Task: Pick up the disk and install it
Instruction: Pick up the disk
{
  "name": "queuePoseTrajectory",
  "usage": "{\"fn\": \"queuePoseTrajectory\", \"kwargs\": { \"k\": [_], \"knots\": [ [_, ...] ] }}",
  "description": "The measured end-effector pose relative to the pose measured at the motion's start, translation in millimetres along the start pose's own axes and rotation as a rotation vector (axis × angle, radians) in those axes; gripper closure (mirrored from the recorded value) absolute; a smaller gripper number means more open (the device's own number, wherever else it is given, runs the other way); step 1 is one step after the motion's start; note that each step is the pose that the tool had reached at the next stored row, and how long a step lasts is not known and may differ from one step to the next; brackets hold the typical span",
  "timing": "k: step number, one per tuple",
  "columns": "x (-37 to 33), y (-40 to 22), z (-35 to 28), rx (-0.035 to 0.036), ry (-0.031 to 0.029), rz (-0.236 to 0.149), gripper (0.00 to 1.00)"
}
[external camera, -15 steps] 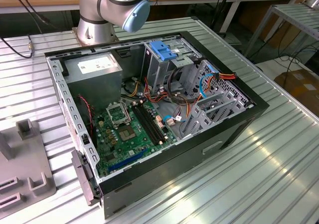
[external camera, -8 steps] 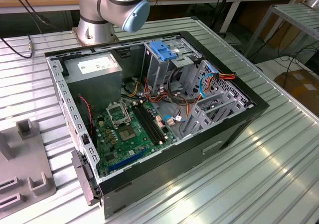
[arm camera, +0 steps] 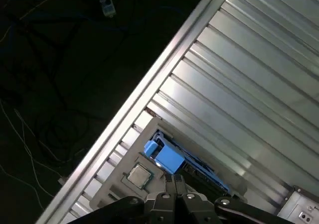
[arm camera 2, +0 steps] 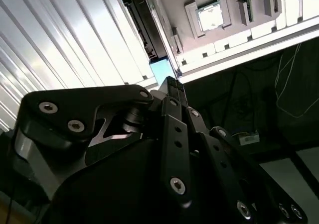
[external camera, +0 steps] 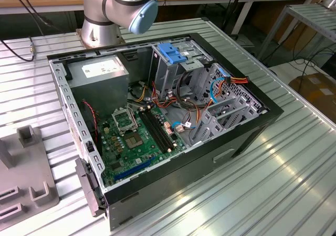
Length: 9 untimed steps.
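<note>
The gripper (arm camera: 174,180), pinched together on nothing, hovered beside the disk (arm camera: 167,157); left unopened, it risked shoving the disk askew.

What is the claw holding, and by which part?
Nothing. The claw is right at the blue end of the disk, but it is shut on nothing.
</note>
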State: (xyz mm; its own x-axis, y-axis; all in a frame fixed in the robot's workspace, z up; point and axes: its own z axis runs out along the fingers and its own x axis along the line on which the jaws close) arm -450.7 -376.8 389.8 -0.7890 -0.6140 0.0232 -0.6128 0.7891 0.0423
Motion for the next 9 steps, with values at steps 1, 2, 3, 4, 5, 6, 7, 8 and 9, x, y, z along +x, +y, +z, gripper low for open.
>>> {"fn": "queuePoseTrajectory", "kwargs": {
  "k": [1,2,3,4,5,6,7,8,9],
  "knots": [
    [0.0,0.0,0.0,0.0005,0.0008,-0.020,0.90],
    [0.0,0.0,0.0,0.0009,0.0016,-0.037,0.90],
    [0.0,0.0,0.1,0.0013,0.0023,-0.056,0.90],
    [0.0,0.0,0.1,0.0017,0.0031,-0.074,0.90],
    [0.0,0.0,0.1,0.0022,0.0039,-0.092,0.90],
    [0.0,0.0,0.1,0.0026,0.0047,-0.110,0.90],
    [0.0,0.0,0.2,0.0030,0.0055,-0.129,0.90],
    [0.0,0.0,0.2,0.0034,0.0062,-0.147,0.90],
    [0.0,0.0,0.3,0.0038,0.0068,-0.164,0.90]
  ]
}}
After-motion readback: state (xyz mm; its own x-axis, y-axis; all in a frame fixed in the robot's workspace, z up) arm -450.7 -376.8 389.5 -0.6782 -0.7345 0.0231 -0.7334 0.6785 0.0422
